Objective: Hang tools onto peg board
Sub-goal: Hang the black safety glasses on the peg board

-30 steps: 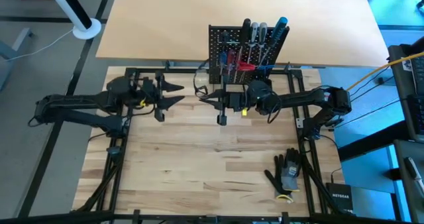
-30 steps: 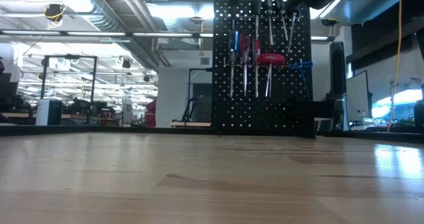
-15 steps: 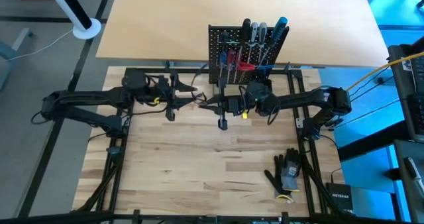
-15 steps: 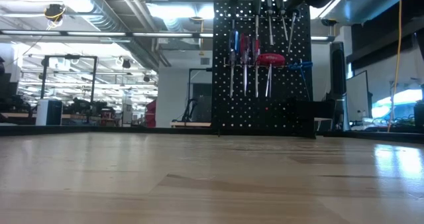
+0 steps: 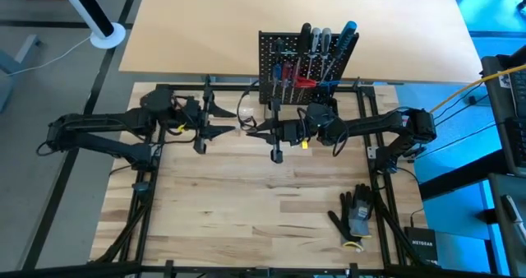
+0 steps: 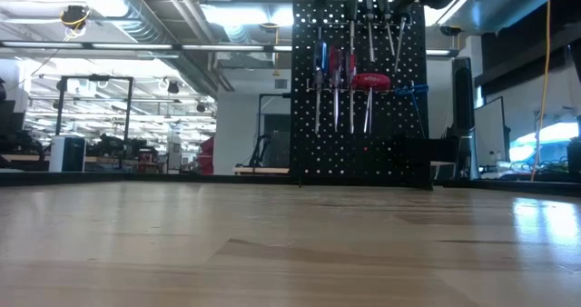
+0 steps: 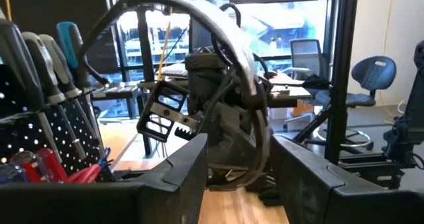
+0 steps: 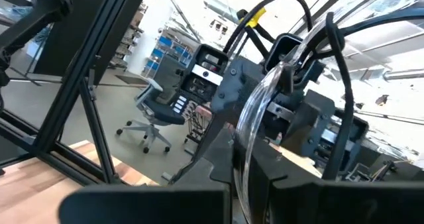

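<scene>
The black peg board (image 5: 283,60) (image 6: 359,98) stands upright at the table's far edge, with red, blue and grey-handled tools (image 6: 349,71) hanging on it. My two grippers face each other just in front of it, above the table. My right gripper (image 5: 255,130) (image 8: 255,181) is shut on a thin clear hoop (image 5: 245,109) (image 8: 265,105). My left gripper (image 5: 232,122) (image 7: 242,161) is open. Its fingers stand on either side of the hoop (image 7: 222,25) and do not touch it. My right gripper pinches the clear hoop between its two fingers at the hoop's band (image 8: 246,164). The fingers come about level from the table's right side. The hoop is lifted clear of the table and arches out beyond the fingertips toward my left gripper.
A pair of black gloves (image 5: 355,212) lies near the table's right front corner, and a black box (image 5: 423,245) sits just off that corner. Bare wooden table (image 5: 246,196) spreads in front of both arms.
My left gripper went toward the table's right edge, close up to my right gripper's tips, then drew back partly to the left. It stayed open. My right gripper and the hoop kept still.
</scene>
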